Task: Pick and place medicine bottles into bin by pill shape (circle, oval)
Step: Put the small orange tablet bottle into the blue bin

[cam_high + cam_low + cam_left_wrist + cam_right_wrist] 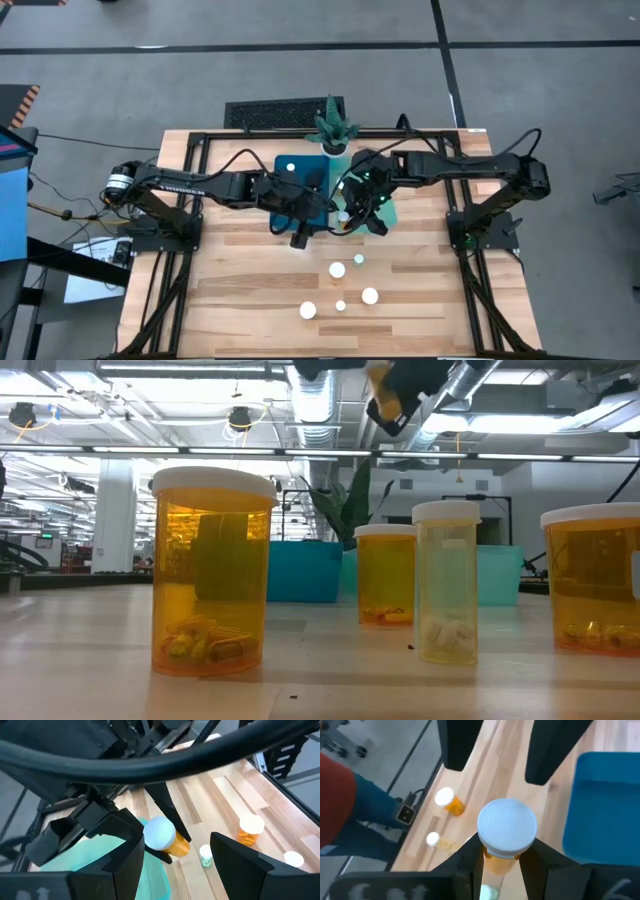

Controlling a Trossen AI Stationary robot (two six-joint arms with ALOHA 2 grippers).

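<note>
I am seeing the counter [250, 300] carrying five standing bottles [337, 269]. My left gripper [300, 238] is hovering near the blue bin [290, 165], fingers spread. My right gripper [501, 862] is pinching an amber bottle [506, 832] above the counter.

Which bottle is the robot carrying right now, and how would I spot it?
Find the potted plant at the table's far edge. Just in front of it, beside the blue bin, the right gripper has its jaws closed on an orange bottle with a white cap. It is the only bottle held in the air; five other bottles stand on the wood nearer the front.
</note>
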